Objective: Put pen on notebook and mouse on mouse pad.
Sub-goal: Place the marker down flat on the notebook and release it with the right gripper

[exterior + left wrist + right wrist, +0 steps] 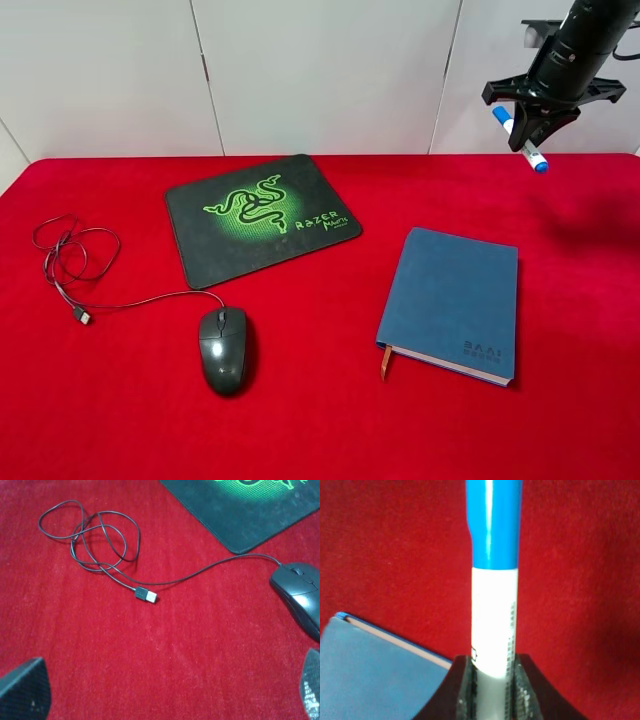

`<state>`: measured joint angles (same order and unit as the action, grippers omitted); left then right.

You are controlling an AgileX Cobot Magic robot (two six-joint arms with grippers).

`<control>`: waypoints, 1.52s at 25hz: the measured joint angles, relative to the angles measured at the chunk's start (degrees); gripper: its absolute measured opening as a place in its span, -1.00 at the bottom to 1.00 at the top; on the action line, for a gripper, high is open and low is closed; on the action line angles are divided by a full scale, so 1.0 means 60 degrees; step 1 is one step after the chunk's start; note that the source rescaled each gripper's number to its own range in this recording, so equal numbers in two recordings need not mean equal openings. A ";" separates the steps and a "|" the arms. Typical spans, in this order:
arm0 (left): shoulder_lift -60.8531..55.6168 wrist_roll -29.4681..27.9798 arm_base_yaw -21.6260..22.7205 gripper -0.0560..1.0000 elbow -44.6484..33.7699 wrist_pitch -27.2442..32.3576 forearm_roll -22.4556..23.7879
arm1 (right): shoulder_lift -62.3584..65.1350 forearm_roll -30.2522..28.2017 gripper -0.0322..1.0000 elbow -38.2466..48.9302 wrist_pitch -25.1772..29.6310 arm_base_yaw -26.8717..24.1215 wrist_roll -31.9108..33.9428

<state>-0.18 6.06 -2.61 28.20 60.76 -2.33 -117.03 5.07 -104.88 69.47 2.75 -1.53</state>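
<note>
While your right fingers (457,695) are clenched on the white barrel of the pen (536,158), that pen hangs tilted in the air at the upper right of the overhead frame. It is clear of the red desk (320,430) and up and to the right of the notebook (455,300).

Finding: the pen step is in hand and not yet finished. The notebook lies closed and flat at right of centre, its cover bare. As I judge it, your next move calls for carrying the pen in over the cover and lowering it close and level before release. A round barrel let go from height or on a tilt may roll off.

Your left fingers (22,690) stand released, holding nothing, above bare cloth. The mouse (222,348) sits on the desk at lower left of centre, just below the mouse pad (260,215) and not touching it. That step is not begun. Its cable (75,255) lies looped at far left and will likely trail when lifted, so allow for drag.

Views compared: the overhead frame alone gives the whole layout, yet shows nothing of your left arm. The left wrist view supplies both open tips, the plug (146,595) and a corner of the pad. The right wrist view alone confirms the grip on the white barrel, with the blue length pointing away and a notebook corner in sight.
</note>
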 joint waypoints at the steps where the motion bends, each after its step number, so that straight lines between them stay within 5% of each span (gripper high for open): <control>1: 0.0000 0.0000 0.0000 1.00 0.0000 0.0000 0.0000 | 0.0117 0.0100 -0.94 0.0114 0.0014 0.0000 0.0106; 11: 0.0000 0.0000 0.0000 1.00 0.0000 0.0000 0.0000 | 0.1791 0.0203 -0.94 0.2412 -0.0065 0.0623 0.0702; 27: 0.0000 0.0000 0.0000 1.00 0.0000 0.0000 0.0010 | 0.2481 0.0086 -0.94 0.5688 -0.2096 0.2820 0.2557; 38: 0.0000 0.0000 0.0000 1.00 0.0000 0.0000 0.0010 | 0.2489 0.0040 -0.94 0.7681 -0.4133 0.3079 0.3338</control>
<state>-0.18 6.06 -2.61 28.20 60.76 -2.27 -102.10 5.31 -58.80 44.67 21.23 18.50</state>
